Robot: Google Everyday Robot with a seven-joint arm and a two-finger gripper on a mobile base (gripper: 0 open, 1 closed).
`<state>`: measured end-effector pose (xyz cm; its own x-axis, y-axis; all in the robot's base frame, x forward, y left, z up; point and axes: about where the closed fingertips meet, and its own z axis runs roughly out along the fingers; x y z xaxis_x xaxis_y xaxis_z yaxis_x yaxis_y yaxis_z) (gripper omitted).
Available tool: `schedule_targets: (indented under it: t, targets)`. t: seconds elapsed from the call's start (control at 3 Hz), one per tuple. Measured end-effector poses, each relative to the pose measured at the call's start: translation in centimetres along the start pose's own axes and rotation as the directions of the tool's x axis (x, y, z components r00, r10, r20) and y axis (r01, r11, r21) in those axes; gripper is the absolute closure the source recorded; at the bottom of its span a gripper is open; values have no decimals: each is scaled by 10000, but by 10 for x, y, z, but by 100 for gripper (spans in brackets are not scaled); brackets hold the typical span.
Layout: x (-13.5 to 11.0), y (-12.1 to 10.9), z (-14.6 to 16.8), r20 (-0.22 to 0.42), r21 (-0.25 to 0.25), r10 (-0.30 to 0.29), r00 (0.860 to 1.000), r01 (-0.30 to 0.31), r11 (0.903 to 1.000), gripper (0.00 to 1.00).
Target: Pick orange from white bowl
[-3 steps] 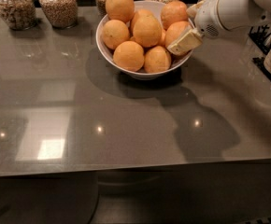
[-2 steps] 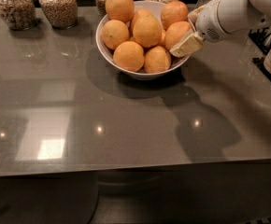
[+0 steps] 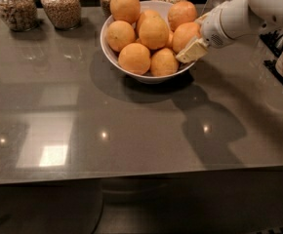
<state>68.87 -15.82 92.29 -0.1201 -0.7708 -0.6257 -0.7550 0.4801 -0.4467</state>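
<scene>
Presently, the wide, round, glossy white bowl (image 3: 113, 57) is seen standing on the dark grey, glossy counter (image 3: 131, 130), towards its far side and somewhat right of the middle. It is heaped with round orange fruits, about eight being countable, one of which is perched highest at the rear left. The round, dimpled orange (image 3: 183, 33) of the task is found at the right side of the heap, just inside the rim and resting against its neighbours. The cream-coloured end effector (image 3: 194, 40) is placed at the bowl's right rim, pressed up against this orange, with one cream part lying under the fruit's lower right side. The end effector is apart, not clamped on the fruit. The thick white arm (image 3: 249, 13) is seen reaching in from the upper right, and its shadow is cast on the counter in front of the bowl. Four glass jars of grain (image 3: 61, 4) are ranged along the back edge, two well to the left of the bowl and two just behind it.
</scene>
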Motion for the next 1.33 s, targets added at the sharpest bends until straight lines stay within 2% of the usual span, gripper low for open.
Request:
schedule_targets:
  t: [0.33, 1.0, 1.33]
  targets:
    - [-2, -3, 8, 99, -42, 2, 10000, -1, 10000, 42]
    - [-5, -4, 9, 238, -110, 29, 9997, -27, 9999, 85]
    - [-15, -7, -5, 621, -184, 193, 9979, -182, 9997, 100]
